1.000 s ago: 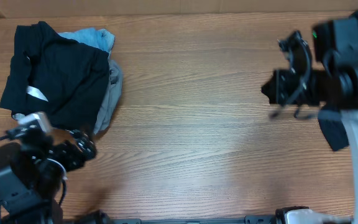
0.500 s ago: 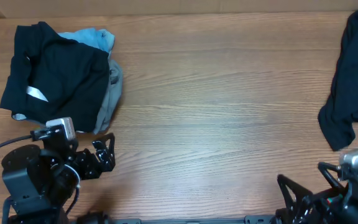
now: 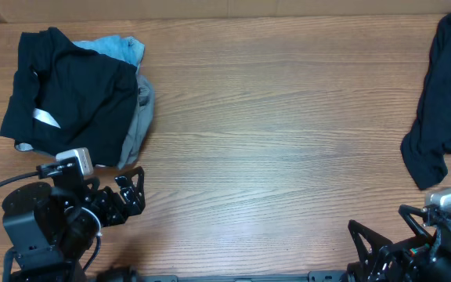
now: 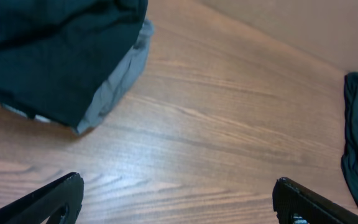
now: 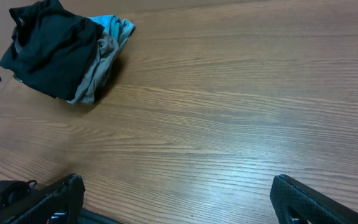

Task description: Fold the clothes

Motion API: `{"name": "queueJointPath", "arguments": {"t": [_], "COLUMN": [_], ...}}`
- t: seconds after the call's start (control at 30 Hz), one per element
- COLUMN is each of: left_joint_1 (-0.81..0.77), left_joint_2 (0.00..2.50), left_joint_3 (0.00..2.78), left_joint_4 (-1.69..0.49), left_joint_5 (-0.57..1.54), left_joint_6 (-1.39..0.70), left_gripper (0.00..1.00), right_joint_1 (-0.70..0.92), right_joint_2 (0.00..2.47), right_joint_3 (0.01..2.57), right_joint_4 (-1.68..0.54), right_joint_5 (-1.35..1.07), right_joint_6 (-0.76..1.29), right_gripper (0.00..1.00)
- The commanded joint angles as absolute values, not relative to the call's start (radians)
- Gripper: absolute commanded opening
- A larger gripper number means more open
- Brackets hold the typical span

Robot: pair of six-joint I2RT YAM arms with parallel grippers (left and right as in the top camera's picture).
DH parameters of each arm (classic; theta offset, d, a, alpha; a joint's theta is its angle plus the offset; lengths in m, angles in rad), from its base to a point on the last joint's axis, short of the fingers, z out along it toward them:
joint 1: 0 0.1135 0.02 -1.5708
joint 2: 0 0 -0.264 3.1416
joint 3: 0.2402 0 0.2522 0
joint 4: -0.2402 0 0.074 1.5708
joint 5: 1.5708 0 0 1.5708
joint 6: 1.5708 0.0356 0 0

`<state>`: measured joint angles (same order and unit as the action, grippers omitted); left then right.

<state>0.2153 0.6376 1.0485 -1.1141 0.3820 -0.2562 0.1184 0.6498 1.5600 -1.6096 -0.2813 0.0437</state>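
Both arms sit low in frame, left gripper [image 3: 131, 196] and right gripper [image 3: 382, 247] spread, empty. Judgement: spread the crumpled black garment [image 3: 442, 98], upper left, flat before folding.

A black garment [image 3: 69, 94] with a white tag lies crumpled atop grey [image 3: 139, 117] and light-blue [image 3: 120, 48] ones at far left; another black garment [image 3: 441, 98] lies stretched out at far right.

No legible text, label, brand, number or sign anywhere in these views.
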Motion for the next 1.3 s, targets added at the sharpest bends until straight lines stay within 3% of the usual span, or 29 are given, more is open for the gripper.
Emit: {"name": "queueJointPath", "arguments": {"t": [0.0, 0.33, 0.6, 0.97, 1.27], "left_joint_1": [0.201, 0.123, 0.076, -0.001, -0.022], "left_joint_2": [0.610, 0.309, 0.090, 0.003, 0.003], "left_joint_3": [1.050, 0.826, 0.419, 0.216, 0.113], "left_joint_4": [-1.171, -0.921, -0.603, -0.493, -0.379], "left_joint_5": [0.374, 0.183, 0.292, 0.191, 0.234], "left_joint_6": [-0.258, -0.108, -0.112, -0.111, -0.112], "left_gripper": [1.00, 1.00, 1.00, 1.00, 1.00], "right_joint_1": [0.118, 0.118, 0.118, 0.118, 0.118], "right_joint_2": [0.651, 0.651, 0.651, 0.651, 0.651], "right_joint_3": [1.556, 1.556, 1.556, 1.556, 1.556], "right_joint_4": [-1.607, -1.607, -1.607, -1.607, -1.607], "right_joint_5": [-0.281, -0.281, -0.281, -0.281, -0.281], "right_joint_6": [0.037, 0.037, 0.037, 0.037, 0.037], "right_gripper": [1.00, 1.00, 1.00, 1.00, 1.00]}}
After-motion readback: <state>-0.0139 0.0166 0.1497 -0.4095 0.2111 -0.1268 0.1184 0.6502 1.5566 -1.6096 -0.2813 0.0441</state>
